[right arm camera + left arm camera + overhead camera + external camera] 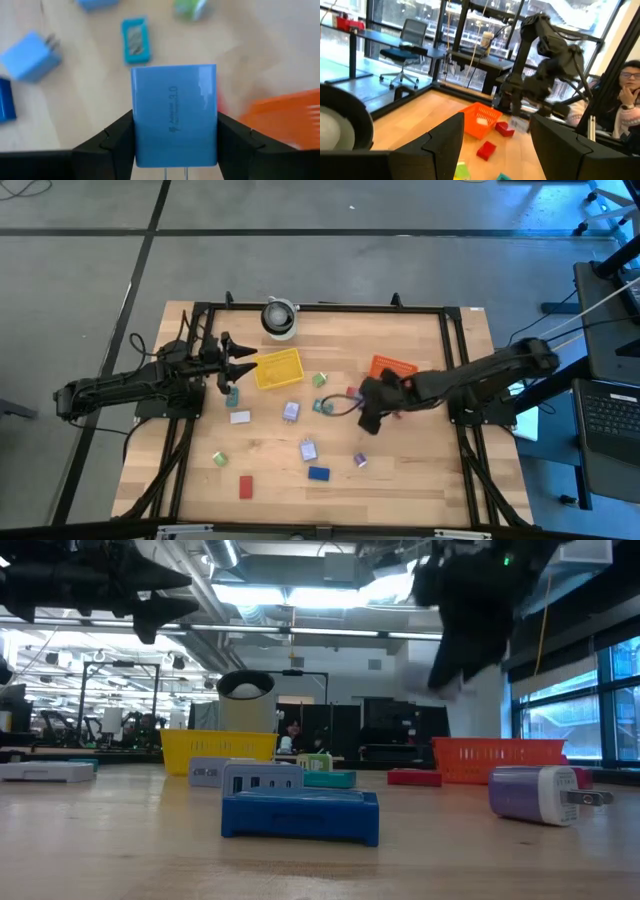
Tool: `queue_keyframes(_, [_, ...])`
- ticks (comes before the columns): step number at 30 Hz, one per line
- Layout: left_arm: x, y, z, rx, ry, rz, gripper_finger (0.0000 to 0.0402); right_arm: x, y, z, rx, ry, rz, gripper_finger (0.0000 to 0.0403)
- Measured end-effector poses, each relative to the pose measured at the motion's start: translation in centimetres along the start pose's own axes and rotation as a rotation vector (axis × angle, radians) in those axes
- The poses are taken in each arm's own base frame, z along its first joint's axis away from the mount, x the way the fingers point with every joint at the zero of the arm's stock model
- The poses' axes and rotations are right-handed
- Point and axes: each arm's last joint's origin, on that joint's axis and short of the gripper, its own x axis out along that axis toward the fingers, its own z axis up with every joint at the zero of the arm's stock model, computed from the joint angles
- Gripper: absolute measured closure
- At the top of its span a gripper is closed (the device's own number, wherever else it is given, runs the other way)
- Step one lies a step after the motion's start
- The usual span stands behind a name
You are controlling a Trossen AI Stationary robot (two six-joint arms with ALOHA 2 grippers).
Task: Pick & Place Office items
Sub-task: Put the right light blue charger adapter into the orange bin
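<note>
The left gripper (pixel 238 366) hovers near the bench's left edge, just beside the yellow basket (pixel 277 368), its 2 fingers (pixel 445 142) standing apart with nothing between them; that arm looks to be waiting. Across the middle of the bench lie the loose office items: a white block (pixel 240 417), a green clip (pixel 219 459), a red block (pixel 245 486), a lavender plug (pixel 291 411), a blue block (pixel 318 473) and a teal block (pixel 324 407). Right of centre, the right gripper (pixel 371 408) is raised above the bench close to the orange basket (pixel 392 368), its fingers pressed against both sides of a blue charger (pixel 174 115), so the step in hand appears to be the carry. The next move probably calls for bringing the charger over a basket and spreading the fingers; which basket is meant cannot be told. From above, the arm hides the charger, the low view blurs the gripper, and the orange basket's contents are hard to make out.
</note>
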Motion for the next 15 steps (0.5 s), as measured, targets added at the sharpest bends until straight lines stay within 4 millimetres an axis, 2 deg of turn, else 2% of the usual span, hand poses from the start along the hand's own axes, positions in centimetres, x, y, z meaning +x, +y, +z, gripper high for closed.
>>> queue_keyframes(8, [0.0,0.0,0.0,-0.009,0.005,0.000,0.0180,-6.8,-3.7,0.2,0.086,-0.154,-0.045,0.0192])
queue_keyframes(12, [0.0,0.0,-0.1,-0.015,0.006,0.001,0.0180,-8.4,-4.8,-0.3,0.130,-0.190,-0.043,0.0192])
queue_keyframes(15, [0.0,0.0,-0.1,-0.015,0.006,0.000,0.0180,-8.5,-5.6,-1.3,0.151,-0.194,-0.053,0.0192])
